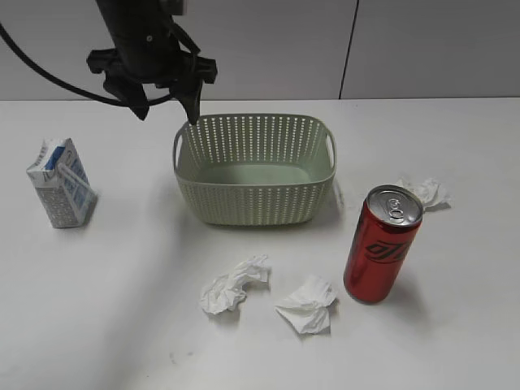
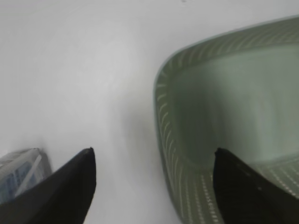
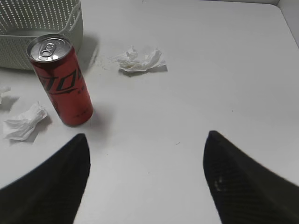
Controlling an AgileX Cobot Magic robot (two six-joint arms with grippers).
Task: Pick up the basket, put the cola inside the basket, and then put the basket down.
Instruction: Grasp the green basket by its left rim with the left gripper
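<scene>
The pale sage-green basket (image 1: 254, 169) stands empty on the white table at centre; it also shows in the left wrist view (image 2: 224, 121) and the right wrist view (image 3: 42, 23). The red cola can (image 1: 382, 244) stands upright to the right front of the basket, also in the right wrist view (image 3: 60, 79). My left gripper (image 1: 166, 106) is open and empty above the basket's left end; in its wrist view (image 2: 152, 151) one finger is over the basket, the other over the table. My right gripper (image 3: 147, 137) is open and empty over bare table, right of the can; it is out of the exterior view.
A blue-and-white carton (image 1: 61, 183) stands at the left, also in the left wrist view (image 2: 18, 170). Crumpled tissues lie in front of the basket (image 1: 234, 284), beside the can (image 1: 309, 305), and behind it (image 1: 426, 192).
</scene>
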